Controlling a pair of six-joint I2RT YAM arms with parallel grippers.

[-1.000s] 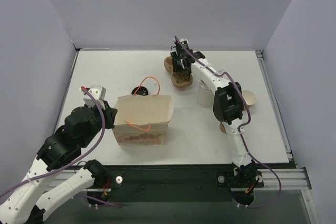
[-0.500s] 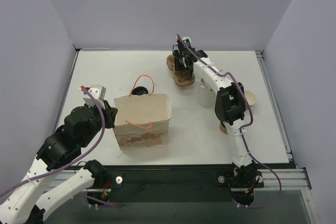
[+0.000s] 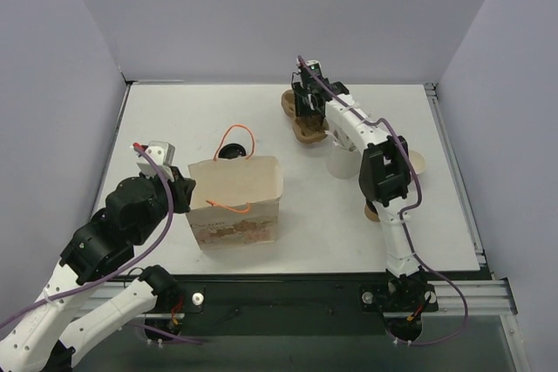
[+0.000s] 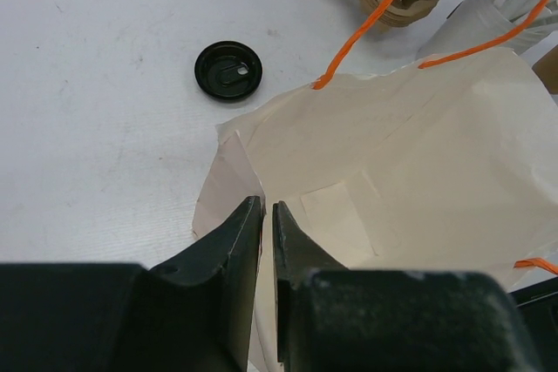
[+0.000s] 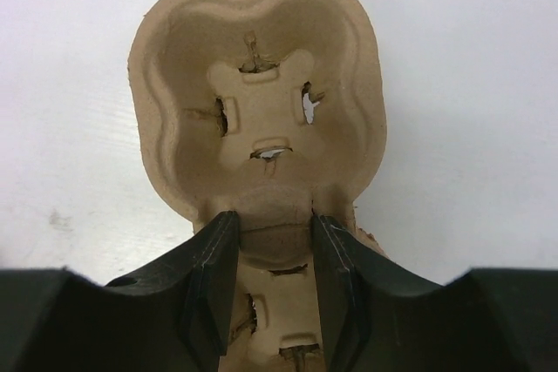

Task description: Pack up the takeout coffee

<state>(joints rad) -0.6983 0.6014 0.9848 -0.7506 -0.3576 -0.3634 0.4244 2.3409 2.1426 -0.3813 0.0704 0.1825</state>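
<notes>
The kraft-brown takeout coffee cup (image 3: 418, 162) sits at the right of the table, partly behind my right arm, with no gripper near it. My right gripper (image 3: 305, 112) is at the far middle, shut on the centre ridge of the brown moulded cup carrier (image 3: 304, 131). In the right wrist view the gripper (image 5: 270, 224) pinches that ridge and one carrier (image 5: 260, 84) hole lies ahead. My left gripper (image 3: 186, 195) is shut on the left edge of the open paper bag (image 3: 237, 199). The left wrist view shows the gripper (image 4: 267, 208) on the bag's (image 4: 401, 172) edge.
A black lid (image 3: 231, 152) lies just behind the bag and also shows in the left wrist view (image 4: 228, 70). A taller white cup (image 3: 340, 161) of white sticks stands between carrier and coffee. A small brown piece (image 3: 370, 212) lies by my right arm. Walls close three sides.
My right gripper has shifted slightly right with the carrier. The bag has shifted a little to the left and stands straighter in my left gripper.
</notes>
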